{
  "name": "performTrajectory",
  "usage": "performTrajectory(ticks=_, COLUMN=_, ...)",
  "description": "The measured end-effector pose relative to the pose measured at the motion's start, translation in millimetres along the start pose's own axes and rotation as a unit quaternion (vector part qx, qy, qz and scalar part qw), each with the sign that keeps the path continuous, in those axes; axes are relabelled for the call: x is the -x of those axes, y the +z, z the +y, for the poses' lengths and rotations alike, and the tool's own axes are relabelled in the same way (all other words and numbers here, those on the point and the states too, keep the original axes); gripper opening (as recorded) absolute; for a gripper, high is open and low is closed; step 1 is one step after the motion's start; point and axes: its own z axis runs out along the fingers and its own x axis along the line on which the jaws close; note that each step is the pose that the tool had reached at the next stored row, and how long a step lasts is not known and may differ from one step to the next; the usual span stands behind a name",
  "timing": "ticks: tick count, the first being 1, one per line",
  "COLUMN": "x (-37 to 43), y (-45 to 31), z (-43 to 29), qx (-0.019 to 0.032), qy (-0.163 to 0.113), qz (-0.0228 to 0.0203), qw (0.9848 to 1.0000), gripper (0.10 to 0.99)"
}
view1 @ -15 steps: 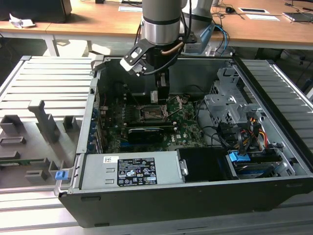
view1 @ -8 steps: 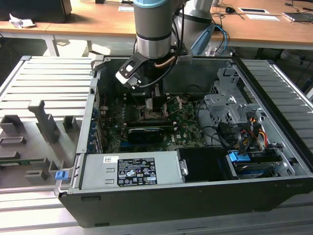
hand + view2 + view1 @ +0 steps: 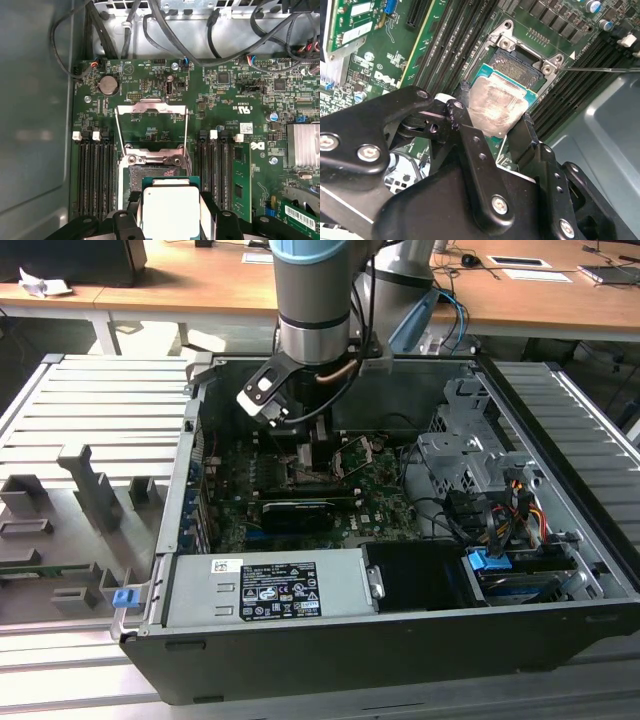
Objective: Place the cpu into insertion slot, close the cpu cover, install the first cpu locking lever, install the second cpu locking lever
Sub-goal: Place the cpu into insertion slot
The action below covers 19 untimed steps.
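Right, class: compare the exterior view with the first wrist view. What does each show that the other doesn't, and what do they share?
Exterior, not first wrist: the arm, the labelled power supply, the wooden desk. First wrist, not exterior: the cpu gripped in the tool, a round coin battery. Both: the green motherboard inside the case.

light: bright, even | glare: cpu top washed white in first wrist view | shadow: case interior dim
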Motion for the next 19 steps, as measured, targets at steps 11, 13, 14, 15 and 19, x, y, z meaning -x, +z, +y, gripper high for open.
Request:
performTrajectory(ticks=11, x=0.3, y=5.2, z=-0.5, qx=0.0000, qy=0.000, qz=-0.0001, qw=1.0000, gripper=0.541)
performTrajectory(ticks=13, x=0.3, y=5.5, z=-0.5, qx=0.0000, qy=0.000, qz=0.0000, qw=1.0000, gripper=0.541)
performTrajectory(ticks=14, x=0.3, y=5.8, z=-0.5, qx=0.0000, qy=0.000, qz=-0.0001, qw=1.0000, gripper=0.541)
performTrajectory(ticks=15, x=0.3, y=5.9, z=-0.6, qx=0.0000, qy=0.000, qz=0.0000, qw=1.0000, gripper=0.541)
performTrajectory(ticks=19, x=0.3, y=7.3, z=-0.7, qx=0.0001, qy=0.000, qz=0.0001, qw=1.0000, gripper=0.541)
